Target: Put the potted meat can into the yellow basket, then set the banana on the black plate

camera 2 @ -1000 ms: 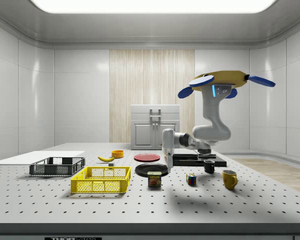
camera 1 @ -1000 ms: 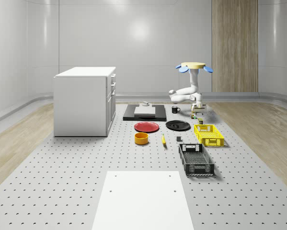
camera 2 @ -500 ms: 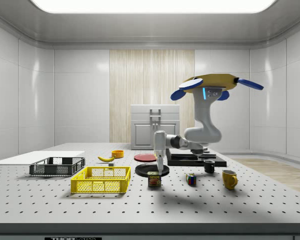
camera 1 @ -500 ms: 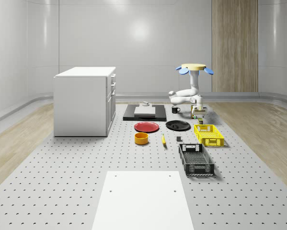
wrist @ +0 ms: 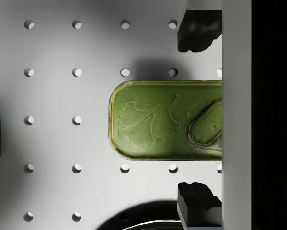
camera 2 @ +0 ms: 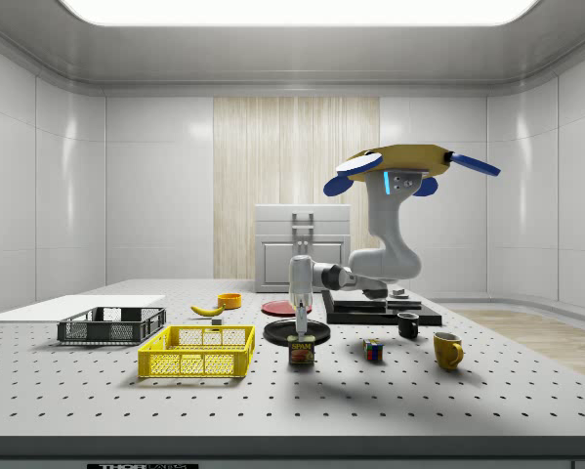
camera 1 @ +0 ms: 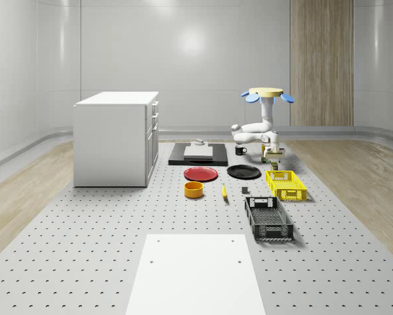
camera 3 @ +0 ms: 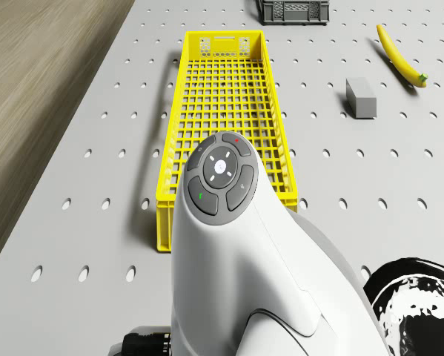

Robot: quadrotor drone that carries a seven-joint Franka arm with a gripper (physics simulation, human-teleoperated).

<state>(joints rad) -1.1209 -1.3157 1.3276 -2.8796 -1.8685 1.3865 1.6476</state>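
The potted meat can stands on the table between the yellow basket and a colour cube. In the wrist view its green lid lies between my two dark fingertips, apart from both. My gripper points straight down just above the can, open. The drone hovers above and to the side view's right of the can. The banana lies near the black plate; the yellow basket sits beside the plate. In the drone view, the yellow basket is beyond my wrist.
A black crate, red plate, orange bowl and white cabinet stand on the table. A colour cube, yellow mug and black mug are near the can. A grey block lies by the banana.
The drone and arm have shifted toward the side view's left. The gripper went from beside the can to directly over it.
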